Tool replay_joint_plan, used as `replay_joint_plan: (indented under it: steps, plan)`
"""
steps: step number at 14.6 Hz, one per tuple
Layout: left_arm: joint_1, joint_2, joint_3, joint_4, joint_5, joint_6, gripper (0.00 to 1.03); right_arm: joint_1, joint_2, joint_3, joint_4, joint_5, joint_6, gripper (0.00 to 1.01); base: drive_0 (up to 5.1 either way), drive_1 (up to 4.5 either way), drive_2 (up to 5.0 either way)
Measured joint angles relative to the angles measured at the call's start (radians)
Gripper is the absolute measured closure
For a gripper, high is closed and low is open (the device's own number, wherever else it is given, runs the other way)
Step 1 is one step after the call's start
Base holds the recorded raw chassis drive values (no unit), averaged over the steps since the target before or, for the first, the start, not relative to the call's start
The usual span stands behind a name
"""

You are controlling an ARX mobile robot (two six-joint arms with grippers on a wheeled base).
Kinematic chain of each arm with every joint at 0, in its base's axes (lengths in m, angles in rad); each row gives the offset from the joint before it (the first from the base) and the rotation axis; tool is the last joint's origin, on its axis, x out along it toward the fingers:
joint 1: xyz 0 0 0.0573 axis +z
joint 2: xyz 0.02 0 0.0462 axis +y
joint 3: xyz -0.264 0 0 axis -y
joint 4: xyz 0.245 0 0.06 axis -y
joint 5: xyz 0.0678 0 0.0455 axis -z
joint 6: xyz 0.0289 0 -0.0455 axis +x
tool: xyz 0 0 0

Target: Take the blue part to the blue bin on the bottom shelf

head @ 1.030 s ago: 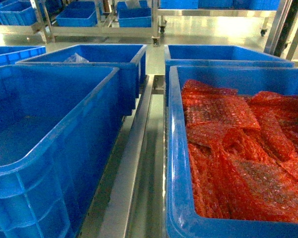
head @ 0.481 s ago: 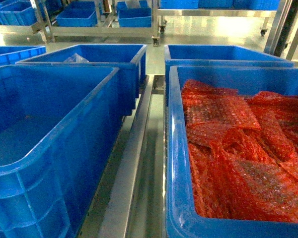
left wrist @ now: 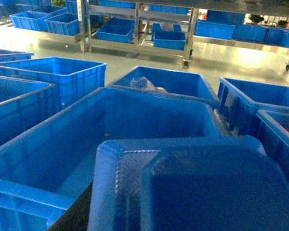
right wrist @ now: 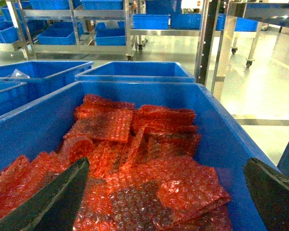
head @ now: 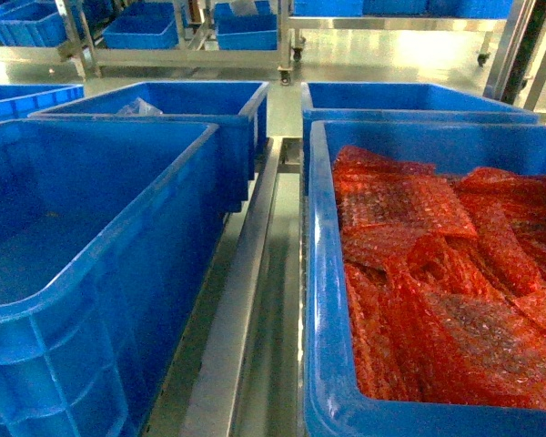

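Blue part (left wrist: 192, 187) fills the bottom of the left wrist view, right up against the camera, its broad side running left-right. One dark finger (left wrist: 70, 219) of the left gripper shows at its lower left edge. The contact is hidden, but I judge the jaws are clamped on the part. It hangs over the near rim of an empty blue bin (left wrist: 38, 144), whose open floor lies ahead and below, so the drop looks like forward and down. The left arm is the only one near. The right gripper (right wrist: 164, 192) is spread wide and empty over red bubble wrap (right wrist: 125, 159) in the neighbouring bin (head: 323, 273), across the steel divider rail (head: 246, 300).
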Motion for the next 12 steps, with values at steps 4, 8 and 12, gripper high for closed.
replay_joint_plan:
  steps: [4,8,12]
  plan:
    - [0.000,0.000,0.000,0.000,0.000,0.000,0.60,0.000,0.000,0.000,0.000,0.000,0.000,0.03,0.0,0.00,0.0]
    - [0.000,0.000,0.000,0.000,0.000,0.000,0.60,0.000,0.000,0.000,0.000,0.000,0.000,0.03,0.0,0.00,0.0]
    - [-0.026,0.012,0.004,-0.038,-0.093,0.008,0.60,0.000,0.000,0.000,0.000,0.000,0.000,0.03,0.0,0.00,0.0]
